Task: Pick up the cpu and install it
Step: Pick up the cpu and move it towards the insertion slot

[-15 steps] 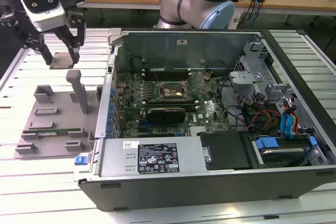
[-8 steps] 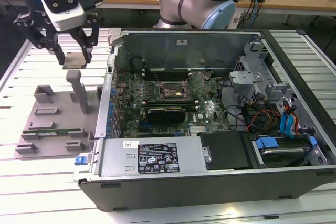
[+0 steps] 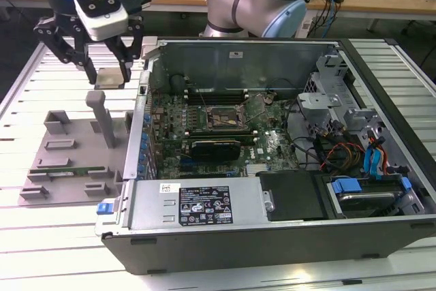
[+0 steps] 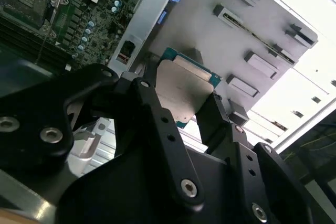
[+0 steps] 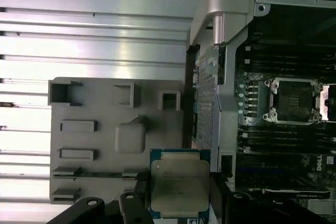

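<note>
One black end effector (image 3: 107, 67) grips the flat, square, silvery-lidded cpu (image 3: 109, 78), held above the grey plastic tray (image 3: 61, 168). The black-framed square socket (image 3: 228, 119) lies well apart, toward the exterior view's right.

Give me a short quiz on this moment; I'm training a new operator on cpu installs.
1. True or false: the cpu sits in the motherboard socket.
2. The gripper is shut on: A) a memory stick, B) the cpu, C) nothing.
3. Fill in: the cpu hangs over the grey ___ beside the computer case.
Key: 1 false; 2 B; 3 tray.
</note>
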You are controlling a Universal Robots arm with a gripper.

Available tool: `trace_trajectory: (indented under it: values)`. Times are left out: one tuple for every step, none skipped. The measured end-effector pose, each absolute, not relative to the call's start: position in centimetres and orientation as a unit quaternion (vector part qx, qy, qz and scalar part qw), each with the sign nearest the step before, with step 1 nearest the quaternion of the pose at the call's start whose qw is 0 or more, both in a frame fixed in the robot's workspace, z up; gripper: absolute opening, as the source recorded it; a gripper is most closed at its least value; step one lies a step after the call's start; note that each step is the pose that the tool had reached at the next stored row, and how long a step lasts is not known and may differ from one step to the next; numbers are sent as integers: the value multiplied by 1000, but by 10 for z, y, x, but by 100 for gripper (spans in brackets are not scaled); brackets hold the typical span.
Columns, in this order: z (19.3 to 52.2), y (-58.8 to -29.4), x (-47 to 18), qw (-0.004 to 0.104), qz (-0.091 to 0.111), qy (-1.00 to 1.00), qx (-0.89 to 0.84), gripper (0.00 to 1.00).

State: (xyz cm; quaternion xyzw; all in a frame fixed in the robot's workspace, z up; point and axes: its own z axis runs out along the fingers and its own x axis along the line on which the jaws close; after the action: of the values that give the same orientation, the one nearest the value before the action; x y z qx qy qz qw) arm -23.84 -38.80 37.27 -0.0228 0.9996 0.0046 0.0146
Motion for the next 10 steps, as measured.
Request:
trace_trajectory:
  values:
    - [373, -388, -237, 15, 5, 1000, -23, 55]
    - [373, -388, -235, 15, 5, 1000, -23, 55]
    - [373, -388, -233, 15, 5, 1000, -23, 55]
    - [373, -388, -232, 15, 5, 1000, -23, 55]
    - [373, -388, -229, 15, 5, 1000, -23, 55]
    - [373, -388, -228, 15, 5, 1000, -23, 55]
    - [373, -388, -225, 14, 5, 1000, -23, 55]
    - [373, -388, -222, 14, 5, 1000, -23, 55]
    - [373, -388, -220, 14, 5, 1000, -23, 55]
    - [373, -388, -217, 14, 5, 1000, -23, 55]
